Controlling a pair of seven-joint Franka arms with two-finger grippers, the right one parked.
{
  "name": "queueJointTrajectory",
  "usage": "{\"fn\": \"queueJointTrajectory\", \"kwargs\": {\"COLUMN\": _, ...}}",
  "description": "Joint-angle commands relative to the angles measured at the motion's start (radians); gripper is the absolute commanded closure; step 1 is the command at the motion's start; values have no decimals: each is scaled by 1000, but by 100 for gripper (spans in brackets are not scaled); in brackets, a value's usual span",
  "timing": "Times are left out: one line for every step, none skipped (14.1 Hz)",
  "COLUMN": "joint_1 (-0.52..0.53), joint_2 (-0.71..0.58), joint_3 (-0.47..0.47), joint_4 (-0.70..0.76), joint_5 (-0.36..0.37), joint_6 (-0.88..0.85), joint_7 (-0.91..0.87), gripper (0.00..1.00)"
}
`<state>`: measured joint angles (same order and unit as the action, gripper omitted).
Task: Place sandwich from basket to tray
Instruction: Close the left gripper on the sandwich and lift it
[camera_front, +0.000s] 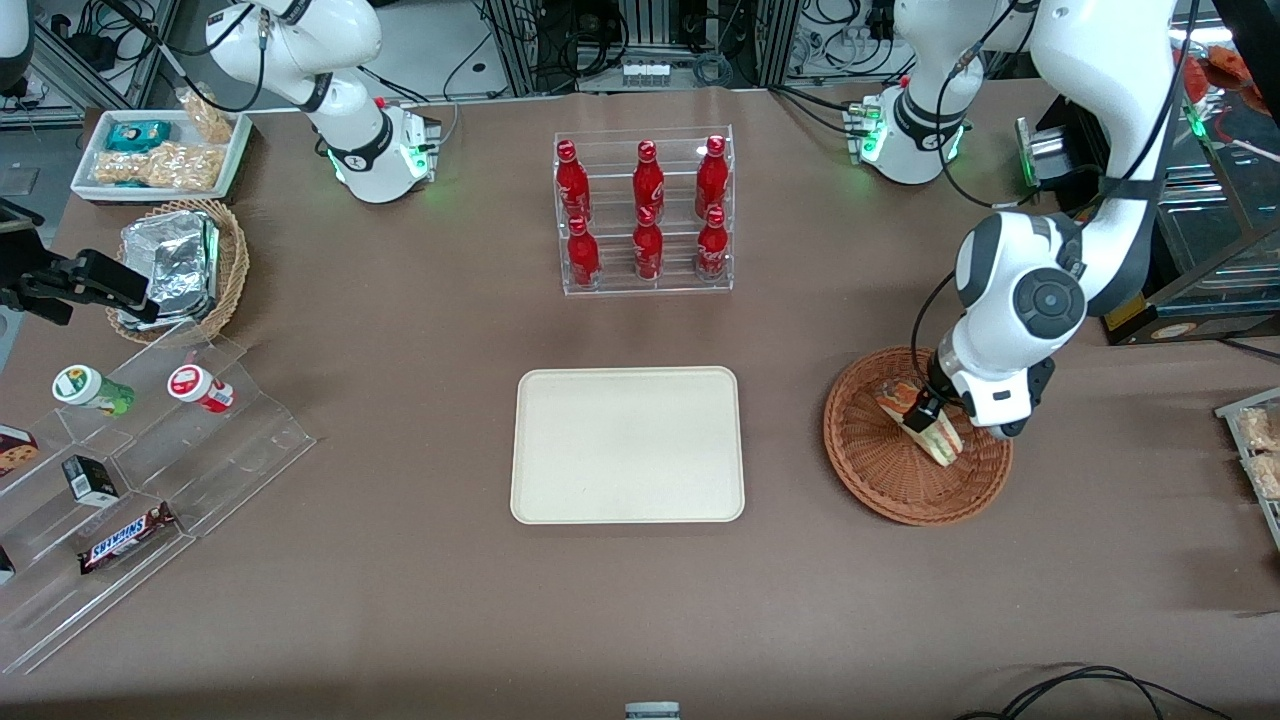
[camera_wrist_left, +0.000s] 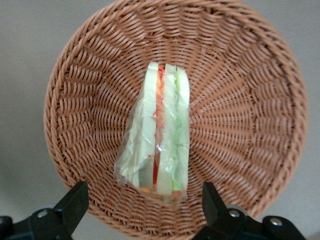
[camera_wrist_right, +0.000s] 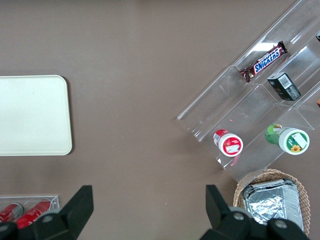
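I see the bare tray (camera_front: 628, 444) mid-counter (camera_front: 400, 600), at its 3 o'clock the basket (camera_front: 880, 470) with the sandwich (camera_wrist_left: 160, 135) lying inside, my gripper (camera_front: 925, 408) low over it, fingers (camera_wrist_left: 72, 202) spread wide, above the sandwich without touching

Basket (camera_front: 880, 480) — reddish-brown wicker weave; sandwich (camera_wrist_left: 162, 135) in it — pale bread with red, orange and green layers under clear wrap; gripper (camera_wrist_left: 142, 207) above the basket — black fingers, set wide apart; tray (camera_front: 628, 445) — plain cream; table (camera_front: 400, 600) — dull brown; bottles (camera_front: 645, 210) — red, red caps.
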<state>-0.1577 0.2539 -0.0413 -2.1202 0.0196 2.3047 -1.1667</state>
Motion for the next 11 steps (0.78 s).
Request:
{"fn": "queueJointTrajectory", "kwargs": {"joint_1": -8, "joint_2": 76, "joint_3": 6, "joint_4": 46, "joint_5": 20, "joint_6": 21, "joint_7": -37, "gripper": 0}}
{"fn": "queueJointTrajectory", "kwargs": {"joint_1": -8, "joint_2": 94, "joint_3": 6, "joint_4": 57, "joint_5": 19, "joint_6": 21, "joint_7": -37, "gripper": 25}}
{"fn": "queueJointTrajectory", "kwargs": {"joint_1": -3, "joint_2": 93, "joint_3": 6, "joint_4": 55, "joint_5": 23, "joint_6": 19, "joint_7": -24, "gripper": 68}}
{"fn": "queueJointTrajectory", "kwargs": {"joint_1": -2, "joint_2": 85, "joint_3": 8, "joint_4": 54, "joint_5": 25, "joint_6": 12, "joint_7": -8, "gripper": 90}}
{"fn": "queueJointTrajectory", "kwargs": {"joint_1": -2, "joint_2": 76, "joint_3": 9, "joint_4": 60, "joint_5": 25, "joint_6": -14, "joint_7": 34, "gripper": 95}}
{"fn": "queueJointTrajectory", "kwargs": {"joint_1": -2, "joint_2": 61, "joint_3": 9, "joint_4": 71, "joint_5": 25, "joint_6": -71, "joint_7": 97, "gripper": 95}}
{"fn": "queueJointTrajectory", "kwargs": {"joint_1": -6, "joint_2": 58, "joint_3": 8, "joint_4": 109, "joint_5": 23, "joint_6": -149, "joint_7": 146, "gripper": 96}}
{"fn": "queueJointTrajectory", "kwargs": {"joint_1": -11, "joint_2": 64, "joint_3": 5, "joint_4": 168, "joint_5": 23, "joint_6": -215, "joint_7": 156, "gripper": 97}}
{"fn": "queueJointTrajectory", "kwargs": {"joint_1": -22, "joint_2": 67, "joint_3": 3, "joint_4": 221, "joint_5": 23, "joint_6": -273, "joint_7": 159, "gripper": 97}}
{"fn": "queueJointTrajectory", "kwargs": {"joint_1": -51, "joint_2": 68, "joint_3": 3, "joint_4": 273, "joint_5": 22, "joint_6": -339, "joint_7": 162, "gripper": 97}}
{"fn": "queueJointTrajectory", "kwargs": {"joint_1": -72, "joint_2": 70, "joint_3": 1, "joint_4": 311, "joint_5": 22, "joint_6": -382, "joint_7": 177, "gripper": 97}}
